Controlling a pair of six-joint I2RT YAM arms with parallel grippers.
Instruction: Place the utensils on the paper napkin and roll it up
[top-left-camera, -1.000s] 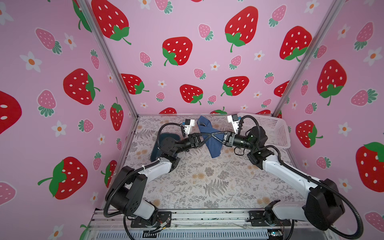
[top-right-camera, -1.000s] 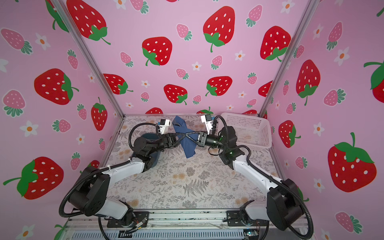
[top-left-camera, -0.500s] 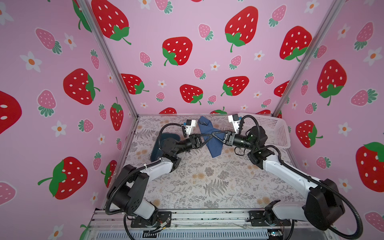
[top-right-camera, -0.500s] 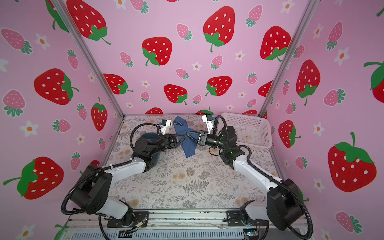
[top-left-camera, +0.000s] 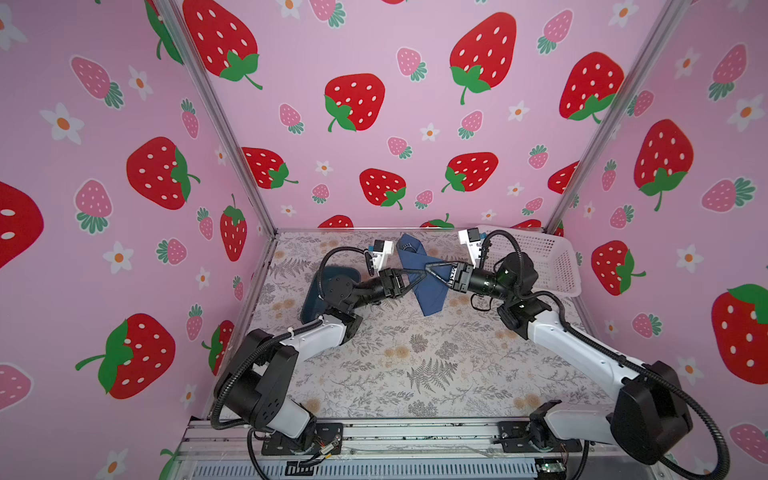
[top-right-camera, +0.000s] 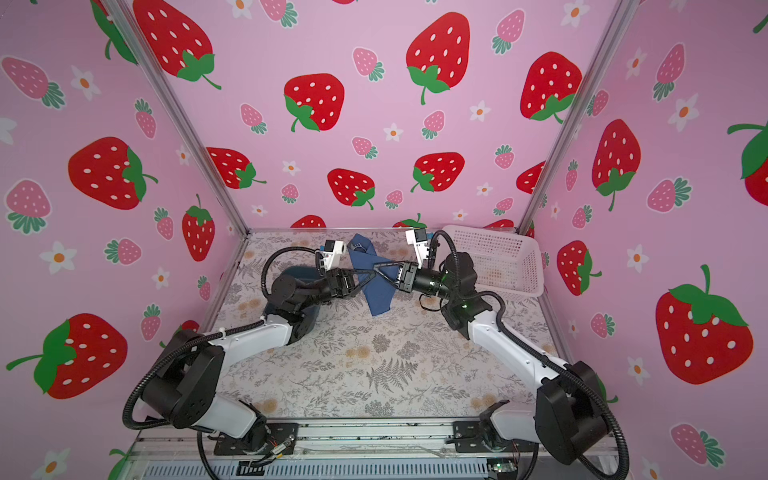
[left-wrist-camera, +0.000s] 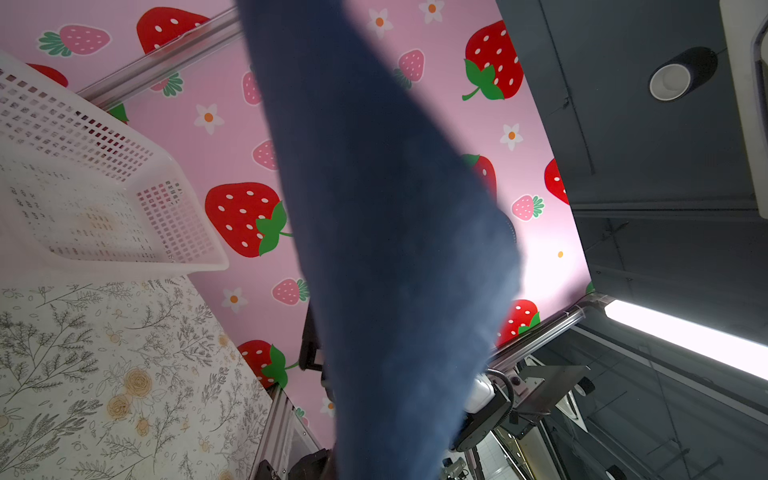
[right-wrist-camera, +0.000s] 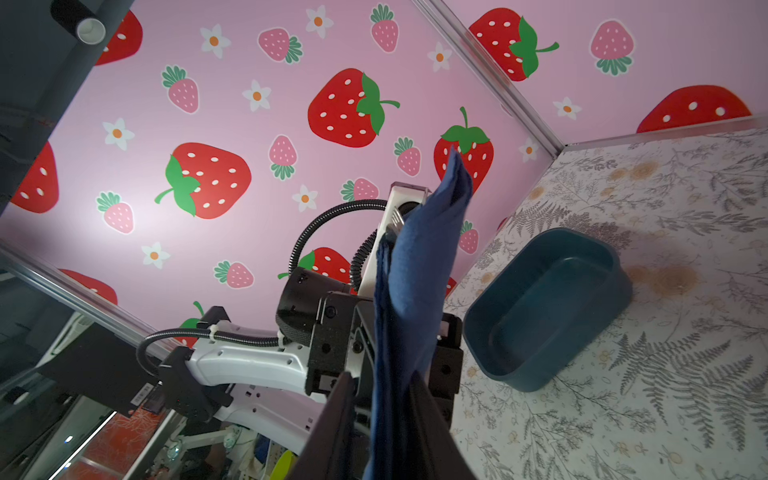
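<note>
Left gripper (top-left-camera: 417, 276) clamped on rolled paper napkin (top-left-camera: 431, 297) above far table (top-left-camera: 415, 357), utensils (right-wrist-camera: 397, 219) poking out. Right gripper (top-left-camera: 430, 272) straddles it, grip unclear. Left arm (top-left-camera: 320, 334) half hides teal tub (right-wrist-camera: 548, 307); white basket (top-left-camera: 544, 266) far right.

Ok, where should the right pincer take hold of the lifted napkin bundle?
Grip the paper napkin at its middle, just beside where the left pincer pinches it, coming from the right with the right pincer closing across the narrow width. The bundle is long and narrow; the utensils peek out of its far end, and the near end looks like loose paper.
</note>
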